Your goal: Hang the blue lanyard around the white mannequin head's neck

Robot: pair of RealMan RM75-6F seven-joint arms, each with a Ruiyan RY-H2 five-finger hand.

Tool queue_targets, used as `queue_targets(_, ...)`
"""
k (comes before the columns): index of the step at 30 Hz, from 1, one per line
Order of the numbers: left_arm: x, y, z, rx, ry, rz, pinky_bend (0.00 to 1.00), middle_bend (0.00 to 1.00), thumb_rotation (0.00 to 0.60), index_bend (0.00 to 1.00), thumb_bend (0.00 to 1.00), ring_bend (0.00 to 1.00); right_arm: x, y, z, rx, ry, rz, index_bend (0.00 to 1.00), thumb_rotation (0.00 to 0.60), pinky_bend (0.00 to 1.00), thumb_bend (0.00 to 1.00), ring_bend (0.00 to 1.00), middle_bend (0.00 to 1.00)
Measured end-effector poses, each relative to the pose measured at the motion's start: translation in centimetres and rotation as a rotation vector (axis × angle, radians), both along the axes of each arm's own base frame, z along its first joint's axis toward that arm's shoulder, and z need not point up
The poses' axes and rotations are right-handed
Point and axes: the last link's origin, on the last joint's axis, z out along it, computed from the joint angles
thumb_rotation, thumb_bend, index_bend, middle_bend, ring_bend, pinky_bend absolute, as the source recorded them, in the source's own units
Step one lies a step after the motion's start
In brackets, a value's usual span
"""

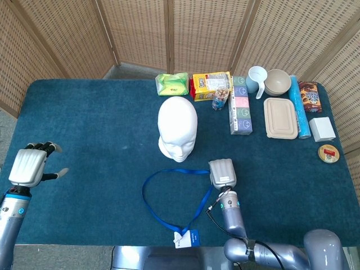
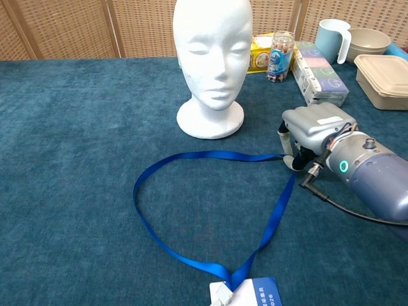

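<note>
You can read very little here. The blue card badge [image 2: 262, 296] at the near end of the blue ribbon lanyard [image 2: 191, 210] carries white print, cut off by the frame edge; what looks like "26" shows in the chest view. The yellow snack packet [image 1: 209, 83] at the far side has red lettering too small to make out. The pastel box [image 1: 241, 112] and the clear jar [image 2: 280, 56] bear printed pictures, with no legible words.
</note>
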Motion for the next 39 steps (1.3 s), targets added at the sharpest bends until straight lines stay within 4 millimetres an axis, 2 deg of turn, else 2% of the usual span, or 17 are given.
queue_targets(4, 0.9, 0.5, -0.4, -0.005, 0.029, -0.025, 0.68, 0.65, 0.486, 0.46, 0.12, 0.69, 0.2, 0.2, -0.1, 0.006, -0.012, 0.006, 0.57, 0.554, 1.0, 0.48, 1.0, 0.91)
queue_targets(9, 3.1, 1.4, -1.6, -0.025, 0.054, -0.078, 0.86, 0.93, 0.486, 0.46, 0.12, 0.97, 0.6, 0.4, -0.2, 0.015, -0.029, 0.016, 0.57, 0.551, 1.0, 0.47, 1.0, 0.91)
queue_targets(12, 4.9, 2.1, -2.9, -0.057, 0.079, -0.125, 0.94, 1.0, 0.487, 0.46, 0.13, 1.0, 0.8, 0.5, -0.1, 0.019, -0.04, 0.022, 0.57, 0.552, 1.0, 0.47, 1.0, 0.91)
queue_targets(15, 6.7, 2.6, -4.7, -0.103, 0.091, -0.159, 1.0, 1.0, 0.483, 0.46, 0.14, 1.0, 0.8, 0.6, -0.1, 0.026, -0.042, 0.024, 0.57, 0.552, 1.0, 0.48, 1.0, 0.91)
queue_targets(25, 11.0, 3.2, -9.4, -0.179, 0.09, -0.168, 1.0, 1.0, 0.479, 0.46, 0.18, 1.0, 0.6, 1.0, 0.0, 0.039, -0.048, 0.031, 0.57, 0.553, 1.0, 0.48, 1.0, 0.91)
queue_targets(31, 12.6, 2.9, -11.6, -0.219, 0.036, -0.131, 1.0, 1.0, 0.477, 0.47, 0.24, 1.0, 0.4, 1.1, 0.0, 0.053, -0.057, 0.028, 0.57, 0.55, 1.0, 0.48, 1.0, 0.91)
queue_targets(39, 14.0, 2.9, -13.7, -0.247, 0.021, -0.094, 1.0, 1.0, 0.475, 0.47, 0.24, 1.0, 0.2, 1.4, -0.3, 0.083, -0.054, 0.04, 0.57, 0.549, 1.0, 0.47, 1.0, 0.91)
